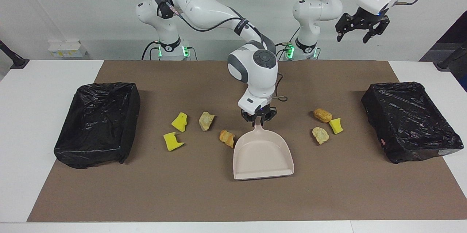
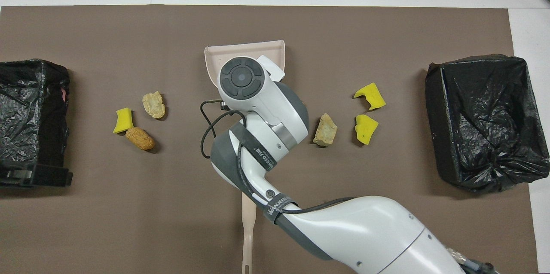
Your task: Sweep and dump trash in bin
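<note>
The right gripper (image 1: 258, 118), pinching the dustpan (image 1: 262, 154) by its handle, should keep its lip flat beside the scraps (image 1: 227, 138).

Both arms on my feed are glossy white shells with dark grey joint bands. Right arm (image 1: 204, 3): round dark grey cap with a button ring on the wrist housing, black cable clipped along the link and looping off at the wrist, black strap with white lettering around the forearm, small screws on the grey collar. Left arm (image 1: 317, 6): same white casing, thin dark cable trailing off the top. Green status lights at both bases. Right gripper (image 1: 258, 117) and left gripper (image 1: 357, 32) are black, skeletal linkages.
</note>
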Tool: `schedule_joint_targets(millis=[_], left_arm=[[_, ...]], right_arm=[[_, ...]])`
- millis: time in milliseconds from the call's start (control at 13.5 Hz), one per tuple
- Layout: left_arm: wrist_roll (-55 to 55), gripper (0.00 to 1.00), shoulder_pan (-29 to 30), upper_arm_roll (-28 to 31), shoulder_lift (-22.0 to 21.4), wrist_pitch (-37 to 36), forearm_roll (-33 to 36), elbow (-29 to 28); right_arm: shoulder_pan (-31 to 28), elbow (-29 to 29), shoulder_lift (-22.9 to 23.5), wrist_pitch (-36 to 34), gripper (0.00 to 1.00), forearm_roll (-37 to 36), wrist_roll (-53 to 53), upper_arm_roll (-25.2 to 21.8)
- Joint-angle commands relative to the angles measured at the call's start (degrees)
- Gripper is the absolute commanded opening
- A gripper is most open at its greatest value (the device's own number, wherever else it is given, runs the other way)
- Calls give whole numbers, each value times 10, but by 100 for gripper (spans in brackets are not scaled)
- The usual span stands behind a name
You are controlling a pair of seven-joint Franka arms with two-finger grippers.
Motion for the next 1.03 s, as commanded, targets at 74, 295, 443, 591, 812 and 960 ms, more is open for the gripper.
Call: schedule_joint_targets(millis=[74, 295, 443, 591, 812, 960], left_arm=[[-2, 100, -41, 7, -70, 35, -13, -103], [-41, 100, -95, 7, -85, 57, -13, -147], [-61, 100, -119, 7, -96, 70, -13, -175], [-61, 100, -120, 7, -103, 73, -15, -187], [-118, 100, -162, 7, -105, 101, -35, -221], [-199, 100, -236, 7, -106, 174, -35, -271]], right_arm=[[-16, -34, -23, 4, 0, -10, -156, 6], [-20, -78, -46, 5, 0, -29, -290, 3], [-36, -86, -50, 4, 0, -58, -403, 6], [-54, -86, -49, 4, 0, -59, -517, 5], [-75, -89, -49, -6, 0, -58, -642, 5], [-86, -89, -49, -30, 0, -59, -695, 6]])
